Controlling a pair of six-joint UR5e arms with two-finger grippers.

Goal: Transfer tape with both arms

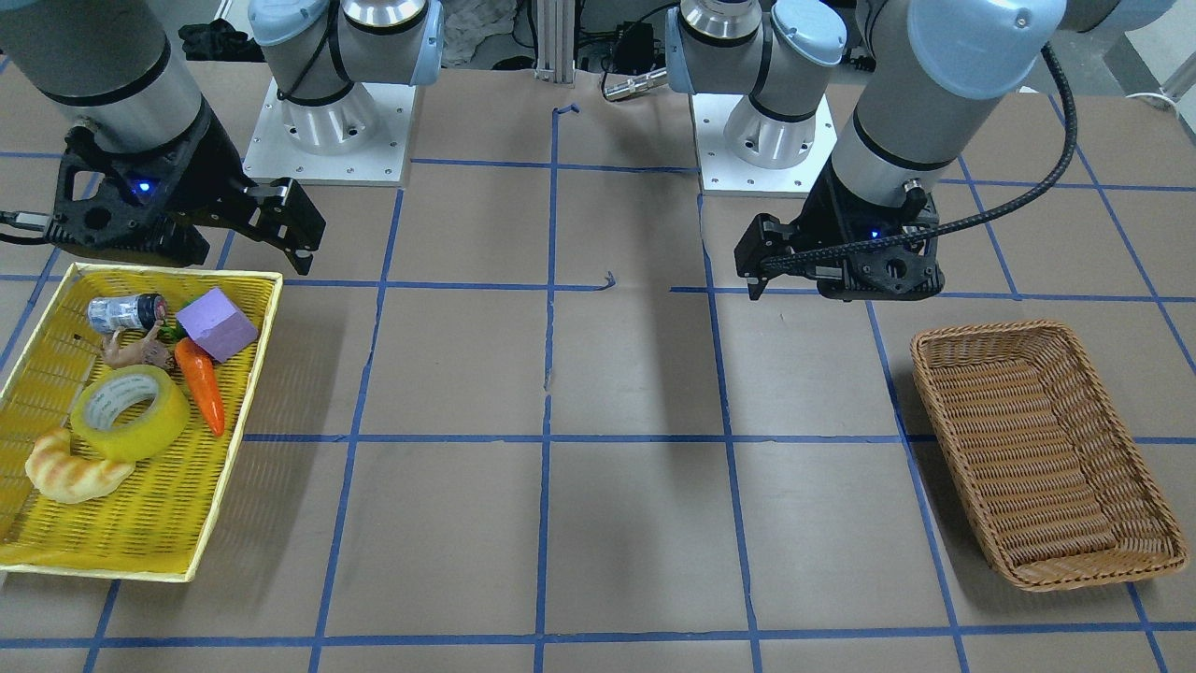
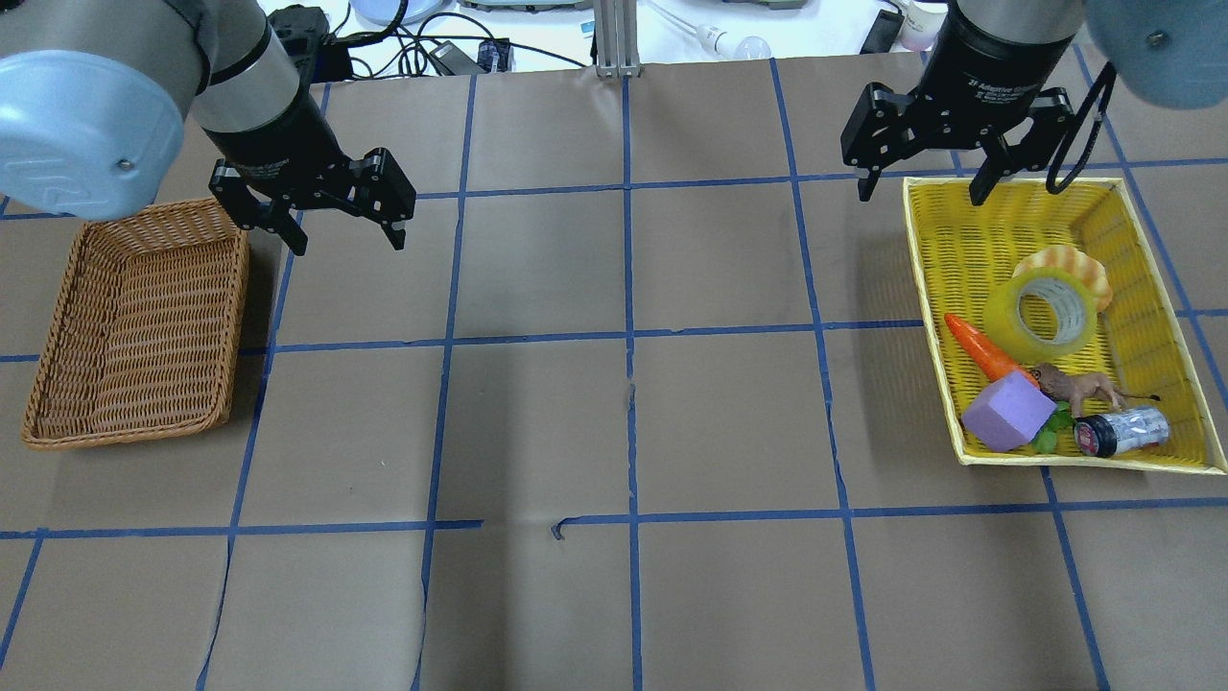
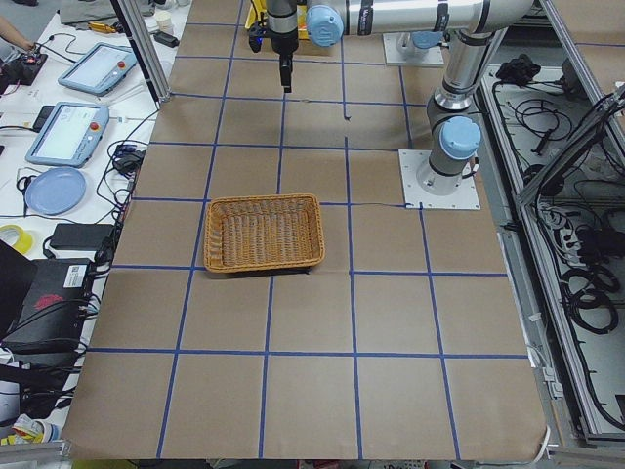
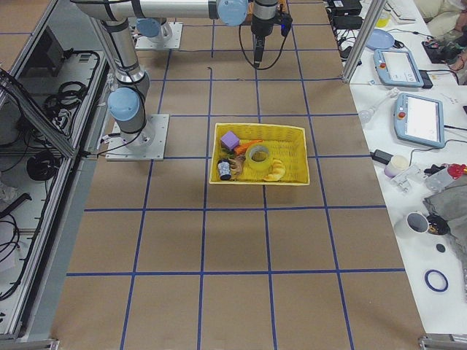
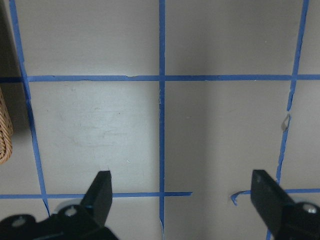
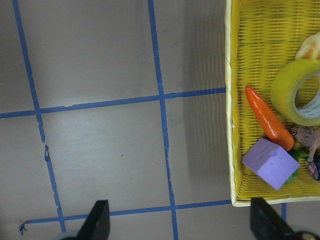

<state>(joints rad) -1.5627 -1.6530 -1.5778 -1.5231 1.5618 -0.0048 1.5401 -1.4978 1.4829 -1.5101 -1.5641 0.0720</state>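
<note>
The tape (image 1: 131, 411) is a yellow roll lying flat in the yellow basket (image 1: 168, 273), resting against a croissant-shaped bread (image 1: 75, 472). It also shows in the overhead view (image 2: 1041, 312) and at the right edge of the right wrist view (image 6: 300, 95). My right gripper (image 2: 921, 192) is open and empty, raised over the basket's far left corner, apart from the tape; its fingers (image 6: 100, 220) frame the table beside the basket. My left gripper (image 2: 347, 240) is open and empty, hovering over bare table beside the brown wicker basket (image 2: 134, 317).
The yellow basket (image 2: 1007, 180) also holds an orange carrot (image 2: 979, 347), a purple block (image 2: 1007, 413), a small toy animal (image 2: 1079, 387) and a small can (image 2: 1122, 432). The wicker basket (image 1: 990, 329) has nothing in it. Blue tape lines grid the brown table.
</note>
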